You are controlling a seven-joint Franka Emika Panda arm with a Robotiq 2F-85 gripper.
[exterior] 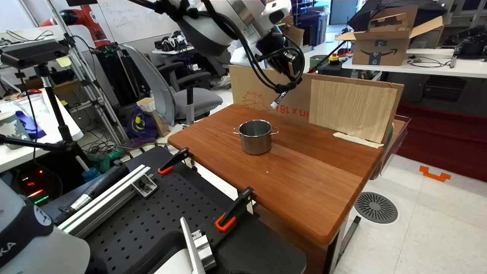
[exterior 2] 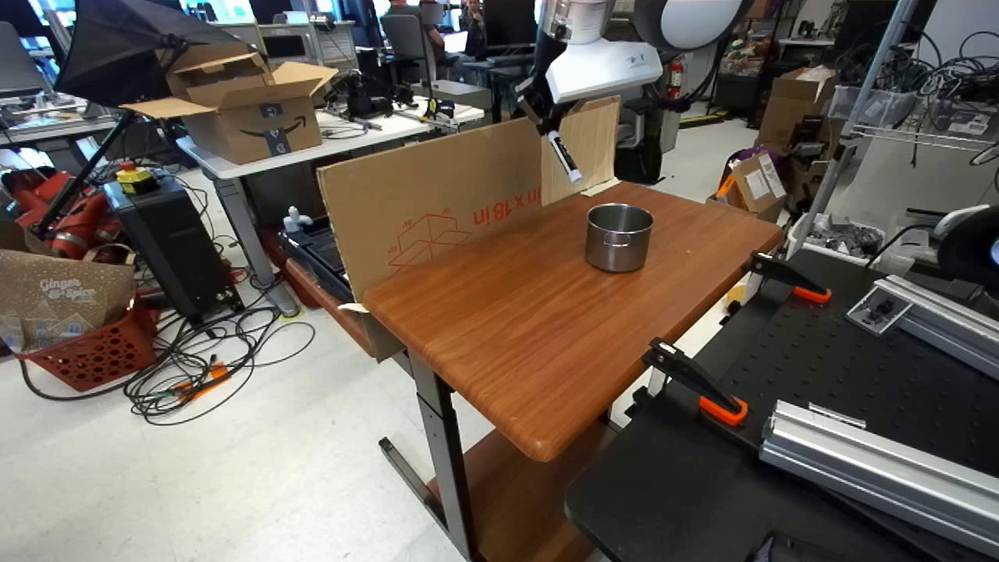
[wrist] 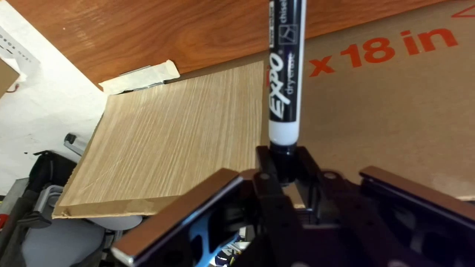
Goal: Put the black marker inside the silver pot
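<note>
The black marker (exterior: 280, 98) hangs tilted in the air, its free end pointing down; it also shows in an exterior view (exterior 2: 564, 158). In the wrist view the marker (wrist: 285, 66) shows a black barrel with white EXPO lettering and a white band. My gripper (wrist: 282, 163) is shut on its black end. The gripper shows in both exterior views too (exterior: 292, 72) (exterior 2: 548, 125). The silver pot (exterior: 257, 139) stands upright on the brown table, seen also in an exterior view (exterior 2: 618, 242). The marker is higher than the pot and off toward the cardboard. The pot is out of the wrist view.
A cardboard sheet (exterior 2: 437, 203) stands along the far edge of the brown table (exterior: 304, 182), with a wood-pattern panel (exterior: 350, 108) on it. Black clamps with orange pads (exterior: 236, 209) sit at the near edge beside a black perforated board (exterior: 152, 224).
</note>
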